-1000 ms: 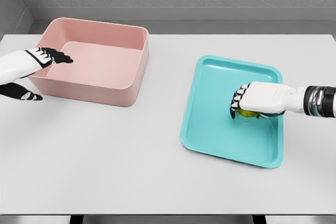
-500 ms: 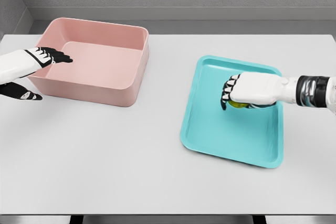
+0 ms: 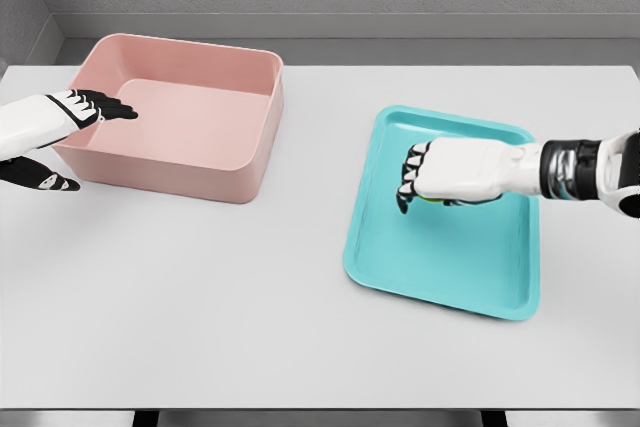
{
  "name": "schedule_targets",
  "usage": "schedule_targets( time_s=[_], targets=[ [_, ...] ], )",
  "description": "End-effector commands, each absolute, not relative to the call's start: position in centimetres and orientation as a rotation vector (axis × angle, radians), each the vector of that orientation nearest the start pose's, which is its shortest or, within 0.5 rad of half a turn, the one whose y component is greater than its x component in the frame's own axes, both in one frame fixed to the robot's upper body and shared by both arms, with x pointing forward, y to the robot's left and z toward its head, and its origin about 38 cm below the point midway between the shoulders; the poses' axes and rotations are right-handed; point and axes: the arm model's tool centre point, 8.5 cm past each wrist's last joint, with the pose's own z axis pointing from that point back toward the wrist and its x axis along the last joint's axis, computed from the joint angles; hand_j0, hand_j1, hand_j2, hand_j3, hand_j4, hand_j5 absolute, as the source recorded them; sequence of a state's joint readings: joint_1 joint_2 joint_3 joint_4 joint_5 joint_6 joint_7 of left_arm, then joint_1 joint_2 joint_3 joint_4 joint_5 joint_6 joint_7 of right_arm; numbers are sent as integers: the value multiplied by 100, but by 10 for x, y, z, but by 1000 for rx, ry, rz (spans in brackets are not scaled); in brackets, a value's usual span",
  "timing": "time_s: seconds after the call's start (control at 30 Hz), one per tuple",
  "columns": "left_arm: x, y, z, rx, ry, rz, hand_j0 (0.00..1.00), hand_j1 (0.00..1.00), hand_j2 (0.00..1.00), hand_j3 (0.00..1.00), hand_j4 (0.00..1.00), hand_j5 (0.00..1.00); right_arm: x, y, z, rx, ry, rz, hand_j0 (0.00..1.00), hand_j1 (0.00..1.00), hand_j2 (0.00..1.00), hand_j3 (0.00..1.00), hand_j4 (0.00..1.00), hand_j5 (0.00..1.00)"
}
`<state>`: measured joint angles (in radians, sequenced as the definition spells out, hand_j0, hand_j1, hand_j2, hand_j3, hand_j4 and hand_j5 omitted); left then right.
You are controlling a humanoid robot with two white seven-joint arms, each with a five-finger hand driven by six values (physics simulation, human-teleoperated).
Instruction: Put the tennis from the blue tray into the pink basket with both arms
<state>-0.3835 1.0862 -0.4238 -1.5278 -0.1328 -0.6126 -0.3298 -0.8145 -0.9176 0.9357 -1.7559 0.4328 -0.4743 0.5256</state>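
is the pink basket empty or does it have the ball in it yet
Empty: the pink rectangular basket shows only bare floor; the right robot hand is over the blue tray.

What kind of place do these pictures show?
Probably a simulated test bench, not a real room: a plain white table before bare grey walls, holding only a pink basket and a blue tray, all rendered very smooth.

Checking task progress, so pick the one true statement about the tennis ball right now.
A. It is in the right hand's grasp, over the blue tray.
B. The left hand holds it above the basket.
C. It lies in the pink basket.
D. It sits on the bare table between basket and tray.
A: the right hand is curled around the tennis ball, only a yellow-green sliver showing, over the blue tray.
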Motion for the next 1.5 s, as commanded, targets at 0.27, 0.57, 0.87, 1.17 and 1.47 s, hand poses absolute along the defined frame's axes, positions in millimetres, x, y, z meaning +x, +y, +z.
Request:
schedule_targets(
  time_s=[0.27, 0.57, 0.87, 1.17, 1.47],
  targets=[
    [386, 396, 251, 440, -1552, -1775, 100, 100, 100, 100, 100, 100, 390, -225, 230, 442, 1658, -3005, 57, 57, 57, 57, 57, 57],
    [386, 397, 250, 440, -1549, -1775, 100, 100, 100, 100, 100, 100, 391, -216, 233, 432, 1660, -2986, 57, 57, 57, 57, 57, 57],
    [386, 397, 250, 442, -1550, -1773, 100, 100, 100, 100, 100, 100, 393, -205, 235, 421, 1661, -2964, 57, 57, 57, 57, 57, 57],
    [386, 397, 251, 443, -1552, -1774, 100, 100, 100, 100, 100, 100, 392, -192, 234, 388, 1653, -2947, 57, 57, 57, 57, 57, 57],
    [385, 393, 251, 434, -1559, -1781, 100, 100, 100, 100, 100, 100, 392, -177, 237, 362, 1642, -2909, 57, 57, 57, 57, 57, 57]
  ],
)
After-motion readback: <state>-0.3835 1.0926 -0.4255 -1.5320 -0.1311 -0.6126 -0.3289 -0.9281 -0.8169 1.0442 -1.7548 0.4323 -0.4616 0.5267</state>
